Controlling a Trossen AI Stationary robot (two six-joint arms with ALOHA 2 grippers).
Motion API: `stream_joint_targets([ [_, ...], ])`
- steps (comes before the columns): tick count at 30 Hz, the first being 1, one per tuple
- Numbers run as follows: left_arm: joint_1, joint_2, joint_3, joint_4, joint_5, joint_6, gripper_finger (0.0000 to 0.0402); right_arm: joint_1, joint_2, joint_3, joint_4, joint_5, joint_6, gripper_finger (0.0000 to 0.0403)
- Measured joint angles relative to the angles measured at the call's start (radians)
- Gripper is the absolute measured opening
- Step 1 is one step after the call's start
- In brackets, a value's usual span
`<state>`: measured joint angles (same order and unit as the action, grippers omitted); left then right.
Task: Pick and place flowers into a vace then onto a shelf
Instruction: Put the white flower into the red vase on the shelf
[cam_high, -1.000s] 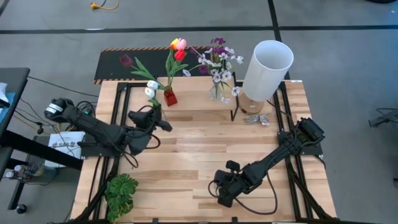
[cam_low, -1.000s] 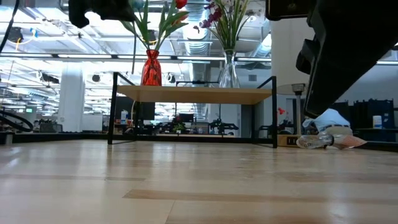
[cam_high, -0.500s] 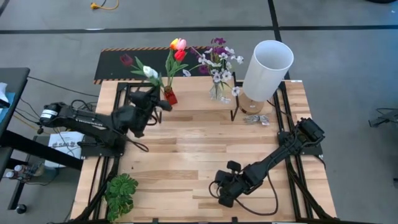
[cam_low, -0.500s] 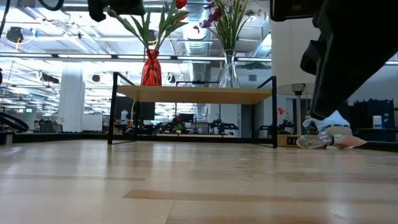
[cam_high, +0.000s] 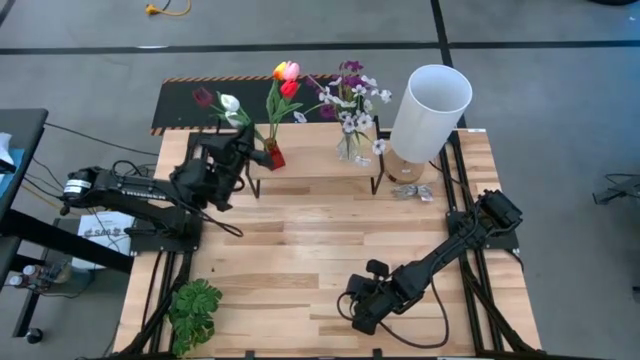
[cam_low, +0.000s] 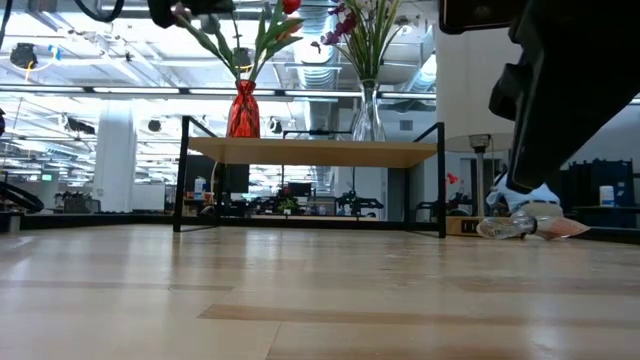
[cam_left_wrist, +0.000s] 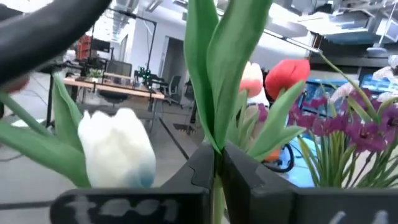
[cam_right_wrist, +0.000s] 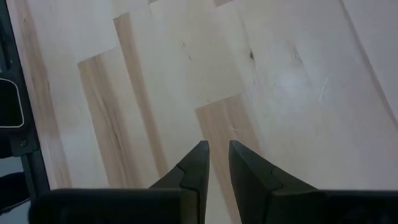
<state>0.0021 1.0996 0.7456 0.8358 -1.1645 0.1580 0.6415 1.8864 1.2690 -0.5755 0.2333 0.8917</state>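
**White tulip held over the red vase at the shelf's left end**

A pale wooden table (cam_high: 330, 260) stands on a grey concrete floor, with an open, brightly lit office hall behind it in the low view. Along the table's far edge sits the shelf (cam_high: 310, 165), its plank top on thin black legs. At the far right corner a tall white cylinder (cam_high: 430, 110) stands just beside the shelf's right end; near the front left corner lies a green leafy plant (cam_high: 195, 310).

On the shelf's left end stands a red vase (cam_high: 272, 155) holding red and orange tulips (cam_high: 287, 75); a clear vase (cam_low: 367, 118) of purple and white blossoms (cam_high: 352, 95) stands toward the right end.

The left gripper (cam_high: 232, 150) hangs over the shelf's left end, clamped tight on the stem of a white tulip (cam_high: 229, 102) whose head leans past the table's far edge. The right gripper (cam_high: 362, 310) waits near the table's front edge, its fingers only a narrow slit apart with nothing between them.

The step in hand looks like getting this stem into the red vase. Doing it well likely means bringing the stem's lower end over the vase mouth, lowering straight, and keeping clear of the tulips already standing there so the light vase does not tip.

The left wrist view shows the pinch on the green stem directly, with bloom and leaves crowding close. The high view shows where the gripper sits relative to the vase, but not the stem's tip. The low view shows both vases upright.
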Motion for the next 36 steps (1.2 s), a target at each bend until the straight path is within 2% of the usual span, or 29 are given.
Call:
stream_joint_targets([
  [7,0.009,0.000,0.000,0.108,0.012,0.126,0.0000,-0.009,0.000,0.000,0.000,0.000,0.000,0.0054],
  [17,0.062,0.012,0.000,0.087,0.078,0.085,0.0000,-0.009,0.000,0.000,0.000,0.000,0.000,0.0054],
  [23,0.066,0.016,0.001,-0.060,0.085,-0.008,0.0000,-0.016,0.000,0.000,0.000,0.001,0.000,0.0054],
  [36,0.065,0.016,0.001,-0.176,0.105,-0.048,0.0000,-0.016,0.000,0.000,0.000,0.002,0.000,0.0054],
])
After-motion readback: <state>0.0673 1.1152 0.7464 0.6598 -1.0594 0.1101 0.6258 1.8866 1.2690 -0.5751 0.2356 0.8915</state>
